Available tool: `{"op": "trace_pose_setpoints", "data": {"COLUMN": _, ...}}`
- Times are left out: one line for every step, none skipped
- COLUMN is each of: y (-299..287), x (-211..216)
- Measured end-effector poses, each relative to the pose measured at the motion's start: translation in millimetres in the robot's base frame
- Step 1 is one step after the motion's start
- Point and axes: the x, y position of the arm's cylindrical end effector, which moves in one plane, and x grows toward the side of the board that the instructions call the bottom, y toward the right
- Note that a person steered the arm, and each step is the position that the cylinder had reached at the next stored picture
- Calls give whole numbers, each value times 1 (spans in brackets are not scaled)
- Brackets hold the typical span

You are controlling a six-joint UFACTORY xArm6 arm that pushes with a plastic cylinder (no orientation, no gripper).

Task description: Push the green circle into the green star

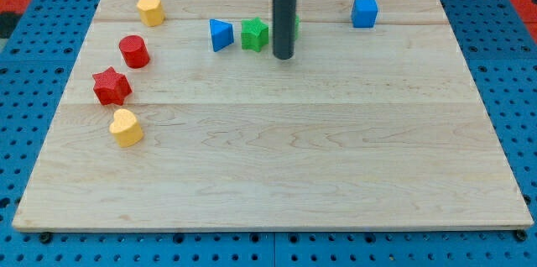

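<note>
Two green blocks matter on the wooden bench (277,175). Only a sliver of the green circle (296,25) shows, hidden behind the rod just right of the green star (254,34). The tip (284,55) rests beside the star's right edge. The rod is the hand; nothing is held. The circle likely slides easily, light and rigid, best pushed from its far right side. Round, it has no long axis.

The pale wooden desk (277,175) shows faint grain lines. On it sit a yellow hexagon block (150,10), red cylinder block (133,50), red star block (111,86), yellow heart block (126,128), blue triangle block (221,34), green star block (254,34) and blue cube block (364,12). The dark rod (284,15) is black.
</note>
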Motion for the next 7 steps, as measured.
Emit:
{"op": "trace_pose_setpoints", "data": {"y": 43, "x": 0}}
{"op": "trace_pose_setpoints", "data": {"y": 68, "x": -38}}
{"op": "trace_pose_setpoints", "data": {"y": 57, "x": -48}}
{"op": "trace_pose_setpoints", "data": {"y": 66, "x": -86}}
{"op": "trace_pose_setpoints", "data": {"y": 67, "x": -116}}
{"op": "trace_pose_setpoints", "data": {"y": 42, "x": -100}}
{"op": "trace_pose_setpoints", "data": {"y": 12, "x": -65}}
